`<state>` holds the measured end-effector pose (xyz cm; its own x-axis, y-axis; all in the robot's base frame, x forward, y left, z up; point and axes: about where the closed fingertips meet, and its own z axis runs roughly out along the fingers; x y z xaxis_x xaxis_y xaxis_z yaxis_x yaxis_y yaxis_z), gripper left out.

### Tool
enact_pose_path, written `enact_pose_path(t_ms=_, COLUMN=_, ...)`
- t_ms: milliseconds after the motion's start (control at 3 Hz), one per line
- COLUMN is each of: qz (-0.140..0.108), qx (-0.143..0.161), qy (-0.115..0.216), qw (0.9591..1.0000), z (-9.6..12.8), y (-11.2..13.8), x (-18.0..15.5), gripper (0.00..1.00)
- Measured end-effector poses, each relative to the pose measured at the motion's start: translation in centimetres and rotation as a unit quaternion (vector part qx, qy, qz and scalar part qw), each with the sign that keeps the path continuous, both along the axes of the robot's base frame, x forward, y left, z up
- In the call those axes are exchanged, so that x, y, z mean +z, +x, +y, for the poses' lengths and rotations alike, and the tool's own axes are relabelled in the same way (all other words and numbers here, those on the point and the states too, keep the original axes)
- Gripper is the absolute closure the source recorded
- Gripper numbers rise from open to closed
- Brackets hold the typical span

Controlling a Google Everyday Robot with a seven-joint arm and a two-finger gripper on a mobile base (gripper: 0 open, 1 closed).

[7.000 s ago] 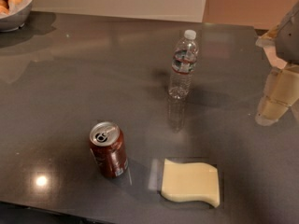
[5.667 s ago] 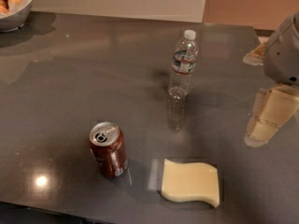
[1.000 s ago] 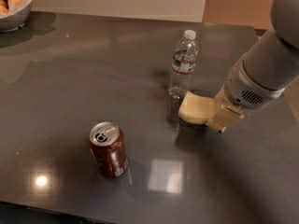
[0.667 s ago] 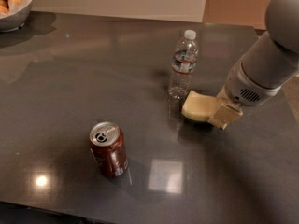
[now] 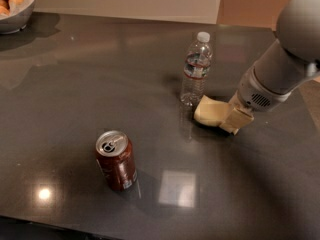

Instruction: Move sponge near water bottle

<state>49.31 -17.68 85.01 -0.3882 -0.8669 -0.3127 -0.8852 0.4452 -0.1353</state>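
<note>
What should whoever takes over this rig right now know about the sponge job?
The gripper is opening on the sponge, low over the table, beside the water bottle.
The sponge is tilted, close to the bottle's base; whether it touches the table cannot be told.
Done: sponge brought near the bottle.
Left: finish releasing it, withdraw without knocking the bottle.
The soda can stands apart, nearer the camera.

Dim light, square glare on dark table (image 5: pixel 75 84), soft shadow under gripper (image 5: pixel 231 121) beside water bottle (image 5: pixel 196 69)
</note>
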Motion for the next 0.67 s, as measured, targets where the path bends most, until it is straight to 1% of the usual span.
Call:
enact_pose_path(t_ms=333, qz=-0.003, qx=-0.003, qy=0.008, qw=1.0000, z=-0.06, y=0.95, x=-0.49, gripper=0.36)
enact_pose_path(t_ms=667, qz=-0.002, qx=-0.002, qy=0.008, qw=1.0000, z=0.02, y=0.86, x=-0.46, gripper=0.12)
